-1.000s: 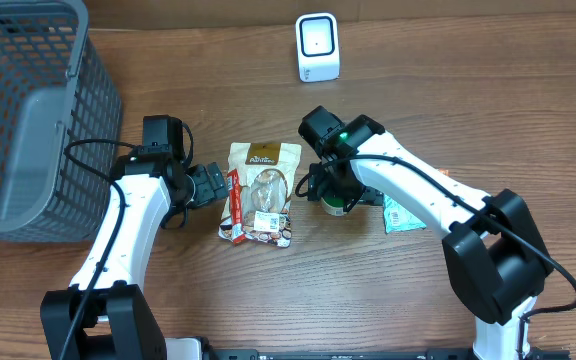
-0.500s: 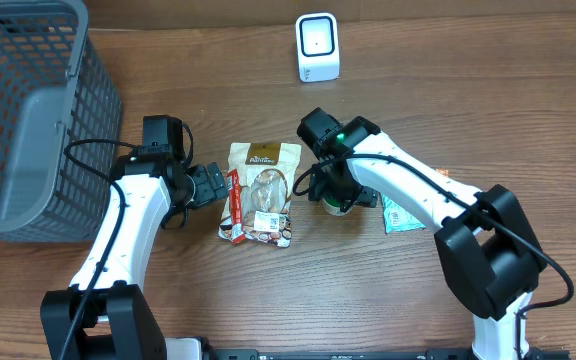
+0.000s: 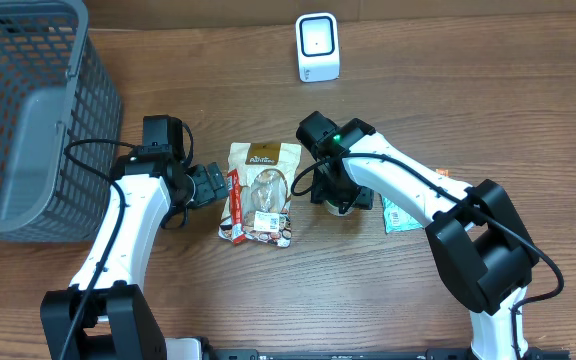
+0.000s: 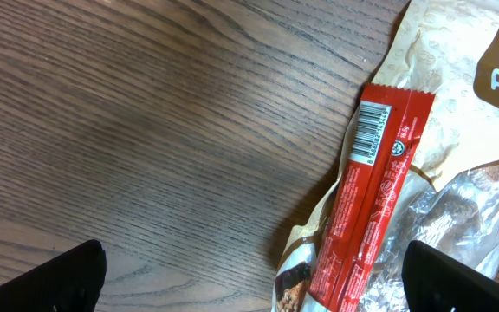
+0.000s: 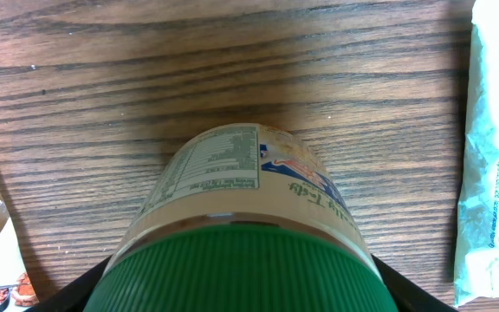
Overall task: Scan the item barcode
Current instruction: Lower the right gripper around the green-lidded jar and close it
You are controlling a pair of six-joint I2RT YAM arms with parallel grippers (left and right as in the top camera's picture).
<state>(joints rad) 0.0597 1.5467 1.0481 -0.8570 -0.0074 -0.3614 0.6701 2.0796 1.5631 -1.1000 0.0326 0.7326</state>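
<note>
A jar with a green ribbed lid and a beige label stands upright on the wooden table. My right gripper comes down over it, its black fingers pressed against both sides of the lid. From overhead the jar is mostly hidden under this gripper. The white scanner stands at the back of the table. My left gripper is wide open and holds nothing, low over the edge of a red bar whose barcode faces up. The bar lies on a snack bag.
A grey plastic basket fills the far left. A pale teal packet lies flat just right of the jar, also at the right edge of the right wrist view as the packet.
The right gripper's jaws have narrowed around the jar's lid and the arm has settled slightly over it. The left arm has not moved.
</note>
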